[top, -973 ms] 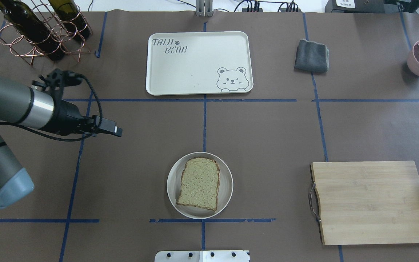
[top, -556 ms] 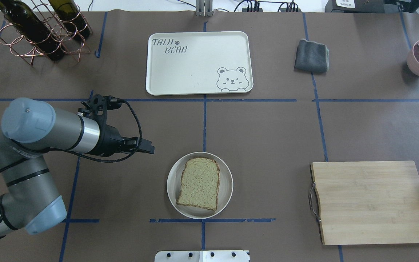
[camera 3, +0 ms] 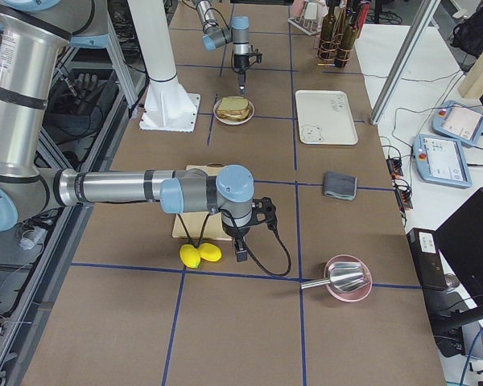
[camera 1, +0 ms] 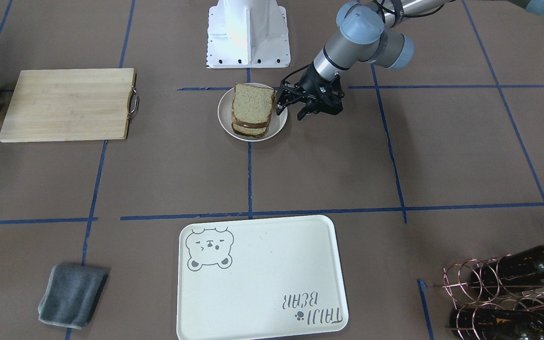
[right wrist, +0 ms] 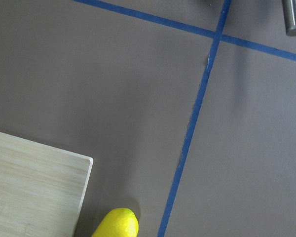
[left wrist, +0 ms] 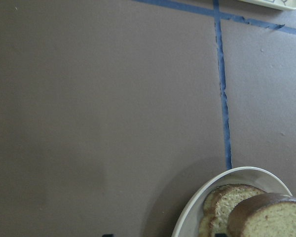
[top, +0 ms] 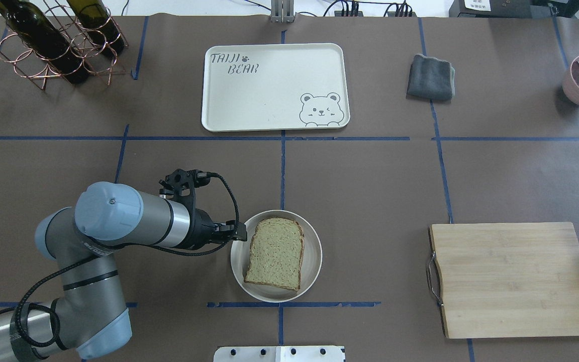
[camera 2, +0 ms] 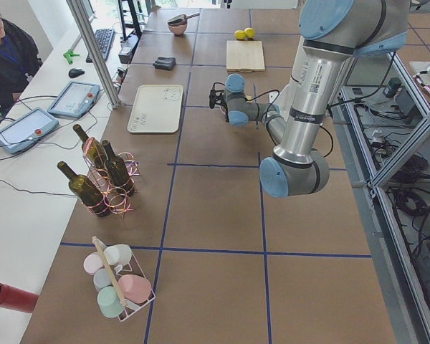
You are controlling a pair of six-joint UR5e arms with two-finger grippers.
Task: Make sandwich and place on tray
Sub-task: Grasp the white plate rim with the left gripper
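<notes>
Sandwich [top: 274,254] on plate [top: 313,251]. L gripper [camera 1: 290,113] just beside plate, jaws apart, empty. R gripper [camera 3: 241,254] far from plate, jaws can't tell.

In the overhead view, a wooden cutting board [top: 515,279] is seen lower right; a grey cloth [top: 430,77] upper right; wine bottles [top: 38,36] racked upper left.

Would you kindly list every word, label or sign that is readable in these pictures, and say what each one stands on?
"TAIJI BEAN", with a paw print: grey lettering on the tray, which also carries a bear drawing.
Sticker on the near arm in the exterior left view: too small to read.
White label on the black box beyond the table: too small to read.
</notes>
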